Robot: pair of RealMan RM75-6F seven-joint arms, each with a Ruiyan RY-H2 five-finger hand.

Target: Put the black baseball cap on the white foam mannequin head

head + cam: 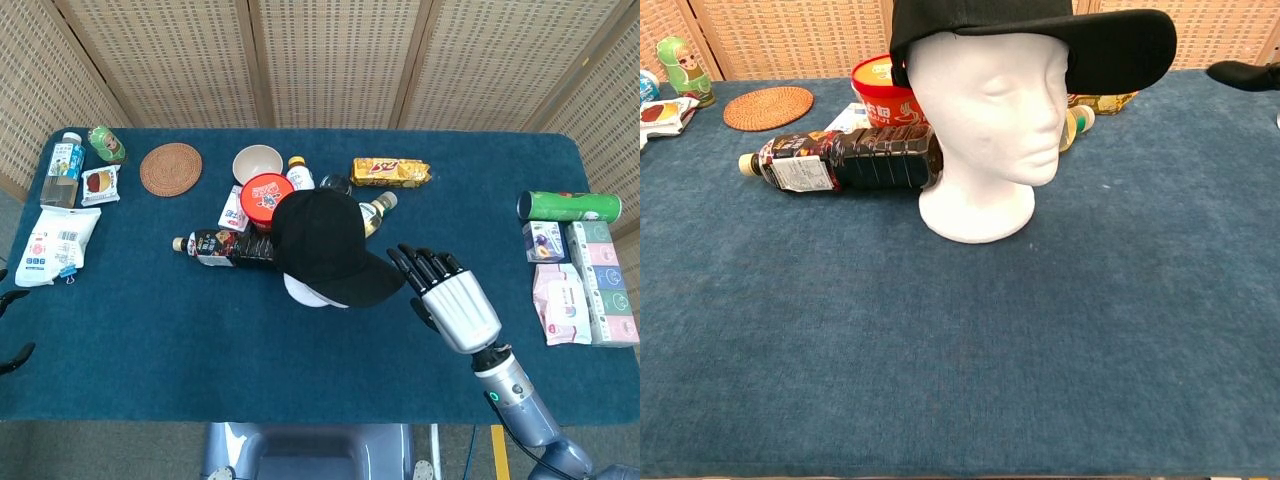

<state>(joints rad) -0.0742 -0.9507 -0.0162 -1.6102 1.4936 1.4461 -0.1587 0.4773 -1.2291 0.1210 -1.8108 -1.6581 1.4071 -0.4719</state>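
Right hand: silver-white shell back, black segmented fingers. Grey-blue metallic wrist and forearm are seen toward 5 o'clock, marked by a small green light. Dark fingertip is seen at chest view's right edge.

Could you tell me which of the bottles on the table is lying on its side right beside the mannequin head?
The large dark-drink bottle, lying flat with its cap pointing left, against the white foam mannequin head. The water bottle at far left lies well away from it.

One cap, one foam head, four bottles: one dark, three small. One coaster, one bowl, one green can.
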